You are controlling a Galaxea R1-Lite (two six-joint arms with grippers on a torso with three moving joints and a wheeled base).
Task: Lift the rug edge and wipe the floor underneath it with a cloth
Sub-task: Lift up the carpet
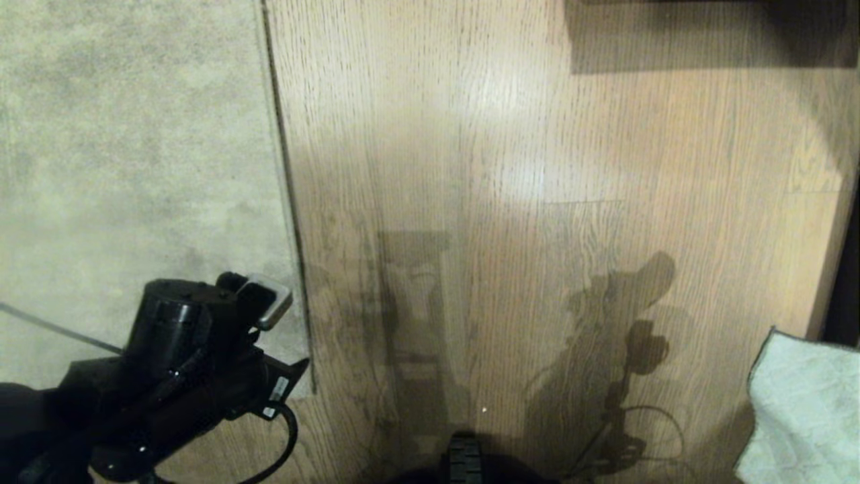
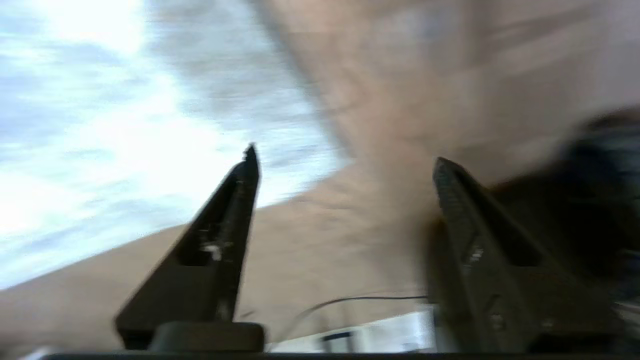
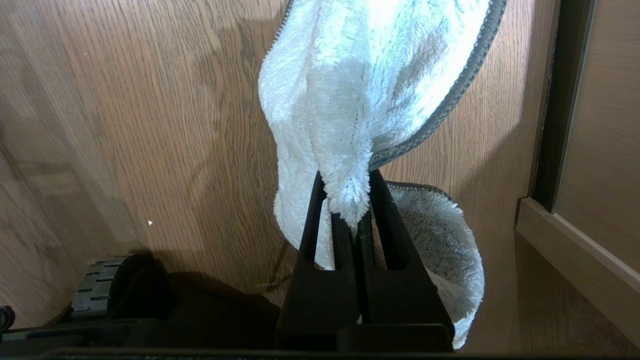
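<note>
- The floor (image 1: pixel 537 168) fills most of my head view: light brown wood-grain planks with a sheen, and shadows of the rig lying across the near part.
- The rug (image 1: pixel 127 148) takes up the left side, mottled grey-beige and lying flat.
- The rug edge (image 1: pixel 285 175) runs as a straight line from the top of my view down toward me, flat on the planks, with its corner near my left arm.
- My left arm comes in at the lower left, over that near corner of the rug.
- In the left wrist view the left hand (image 2: pixel 345 165) is spread wide, nothing between the fingers, rug and planks blurred beyond them.
- The cloth (image 1: pixel 806 410) shows at the lower right of my head view, pale blue-green, well apart from the rug.
- In the right wrist view the right hand (image 3: pixel 345 195) is pinched tight on a fold of the cloth (image 3: pixel 370 75), dark stitched edging showing, the rest of it draping around the fingers above the planks.
- A wood panel (image 3: pixel 595 125) with a dark gap stands beside the cloth in that same view.
- A small white speck (image 1: pixel 484 408) lies on the planks near the robot's base.
</note>
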